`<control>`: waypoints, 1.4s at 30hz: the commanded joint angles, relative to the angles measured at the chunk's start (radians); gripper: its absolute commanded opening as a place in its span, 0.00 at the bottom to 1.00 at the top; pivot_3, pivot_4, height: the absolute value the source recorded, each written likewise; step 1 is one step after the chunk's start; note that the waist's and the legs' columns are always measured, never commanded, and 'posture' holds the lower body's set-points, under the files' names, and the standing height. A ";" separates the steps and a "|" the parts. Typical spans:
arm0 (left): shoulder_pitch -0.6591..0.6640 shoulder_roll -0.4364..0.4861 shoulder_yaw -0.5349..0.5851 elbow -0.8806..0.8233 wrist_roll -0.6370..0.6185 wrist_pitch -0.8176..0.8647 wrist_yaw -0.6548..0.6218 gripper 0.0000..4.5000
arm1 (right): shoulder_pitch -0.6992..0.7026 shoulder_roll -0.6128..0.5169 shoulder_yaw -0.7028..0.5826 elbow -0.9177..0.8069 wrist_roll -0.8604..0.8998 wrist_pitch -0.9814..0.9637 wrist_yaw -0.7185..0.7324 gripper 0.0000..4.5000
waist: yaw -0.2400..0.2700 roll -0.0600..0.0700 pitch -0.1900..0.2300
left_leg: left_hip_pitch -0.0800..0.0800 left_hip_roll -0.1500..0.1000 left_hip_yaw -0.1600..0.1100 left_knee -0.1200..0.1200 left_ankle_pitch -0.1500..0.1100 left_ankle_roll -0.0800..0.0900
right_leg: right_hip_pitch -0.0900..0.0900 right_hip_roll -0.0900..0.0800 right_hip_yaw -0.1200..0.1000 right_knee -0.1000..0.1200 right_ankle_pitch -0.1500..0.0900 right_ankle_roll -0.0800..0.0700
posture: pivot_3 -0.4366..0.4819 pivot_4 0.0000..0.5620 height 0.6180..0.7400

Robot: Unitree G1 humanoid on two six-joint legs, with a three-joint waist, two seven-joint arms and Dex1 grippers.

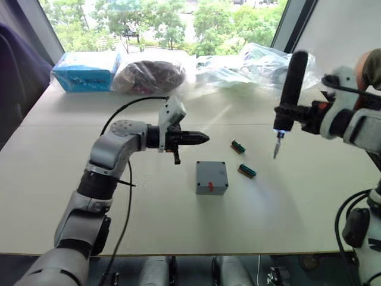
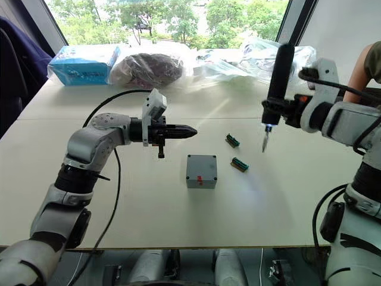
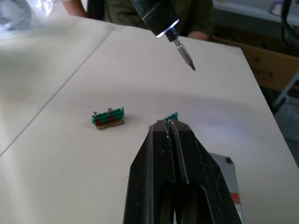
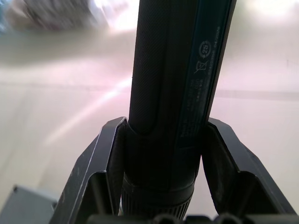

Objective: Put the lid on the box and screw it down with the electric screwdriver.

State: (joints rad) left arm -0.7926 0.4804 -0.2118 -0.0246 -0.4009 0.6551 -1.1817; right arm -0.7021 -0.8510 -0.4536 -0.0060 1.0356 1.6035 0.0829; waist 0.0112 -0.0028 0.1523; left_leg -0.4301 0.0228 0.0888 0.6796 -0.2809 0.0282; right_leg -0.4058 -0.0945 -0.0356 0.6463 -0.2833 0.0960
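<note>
**Gripper status: right holds screwdriver above worktop; left closed and empty**

Right gripper [image 4: 161, 186] is clamped on the screwdriver [image 1: 291, 83], one finger on each side of the barrel. The tool stands nearly upright, bit [image 1: 277, 145] down and tip lit, hanging in the air over the right half of the worktop [image 1: 297, 202], well clear of the surface. Left gripper [image 1: 199, 138] has its fingers pressed together with nothing between them. It points toward the worktop's right edge and hovers above the surface, roughly over the box's left edge.

The box [image 1: 211, 177] sits near the middle of the worktop with its red mark [image 1: 211, 186] facing the near edge. In the head views the lid [image 2: 200, 162] appears already seated on top. A screw hole is visible at one corner in the left wrist view. Box contents are hidden.

Two small green parts [image 1: 238, 145] [image 1: 247, 171] lie between the box and the bit.

Risks:
- Bit and box are apart. A descent without lateral alignment over a corner hole would likely land the bit on the lid face or the worktop.
- Box is unrestrained. Driving torque or off-centre pressure could spin or slide it.
- Green parts lie near the probable approach path and could be struck or scattered.

Along the far edge lie a blue carton [image 1: 85, 72] and clear bags [image 1: 156, 74]; the contents are not identifiable.
</note>
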 commanded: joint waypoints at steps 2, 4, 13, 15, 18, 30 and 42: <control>0.018 0.092 -0.100 -0.120 0.058 -0.114 -0.117 0.00 | 0.080 -0.151 0.069 0.171 0.155 0.011 0.032 0.41 | 0.000 0.001 0.000 | 0.000 -0.001 0.000 0.000 0.000 0.000 | 0.000 0.000 0.000 0.000 0.000 0.000 | 0.48 0.27 1.00; 0.032 0.096 -0.117 -0.127 0.071 -0.138 -0.113 0.00 | 0.091 -0.176 0.114 0.212 0.179 0.011 0.034 0.41 | -0.002 0.001 0.001 | 0.000 -0.001 0.001 0.000 0.000 0.001 | 0.000 0.000 0.001 0.000 0.000 0.000 | 0.48 0.27 1.00; 0.096 0.084 -0.129 -0.197 0.076 -0.120 -0.054 0.00 | 0.083 -0.197 0.226 0.329 0.201 0.011 -0.012 0.41 | -0.006 0.002 0.001 | 0.000 0.001 0.001 0.000 -0.001 0.002 | -0.001 0.002 0.003 0.000 0.000 0.000 | 0.48 0.27 1.00; 0.103 0.081 -0.125 -0.209 0.074 -0.106 -0.040 0.00 | 0.067 -0.190 0.238 0.363 0.183 0.011 -0.020 0.41 | -0.003 0.002 0.001 | 0.000 0.001 0.001 0.001 -0.001 0.002 | -0.001 0.002 0.003 0.000 0.000 0.001 | 0.48 0.27 1.00; 0.106 0.080 -0.122 -0.213 0.075 -0.100 -0.026 0.00 | 0.051 -0.176 0.242 0.389 0.131 0.011 -0.031 0.41 | 0.001 0.002 0.001 | 0.000 0.000 0.001 0.001 -0.001 0.002 | -0.001 0.002 0.004 0.000 0.000 0.001 | 0.48 0.27 1.00; 0.094 0.083 -0.109 -0.174 0.087 -0.116 -0.006 0.00 | 0.038 -0.158 0.280 0.364 0.013 0.011 -0.005 1.00 | 0.001 0.002 0.001 | 0.000 0.001 0.001 0.001 -0.001 0.002 | -0.001 0.004 0.004 0.000 0.000 0.001 | 0.48 0.27 1.00; 0.049 0.091 -0.044 -0.051 0.082 -0.146 0.003 0.00 | 0.020 -0.179 0.190 0.215 0.047 0.011 0.054 1.00 | 0.000 0.002 0.001 | 0.000 0.002 0.001 0.001 -0.001 0.002 | -0.001 0.004 0.004 0.000 0.000 0.001 | 0.48 0.27 1.00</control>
State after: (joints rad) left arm -0.7204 0.5673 -0.2906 -0.0811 -0.3146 0.5327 -1.1779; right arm -0.6624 -1.0028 -0.2203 0.2619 1.0506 1.6080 0.1241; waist 0.0116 -0.0010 0.1536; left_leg -0.4305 0.0244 0.0894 0.6810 -0.2817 0.0297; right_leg -0.4067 -0.0902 -0.0320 0.6462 -0.2833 0.0966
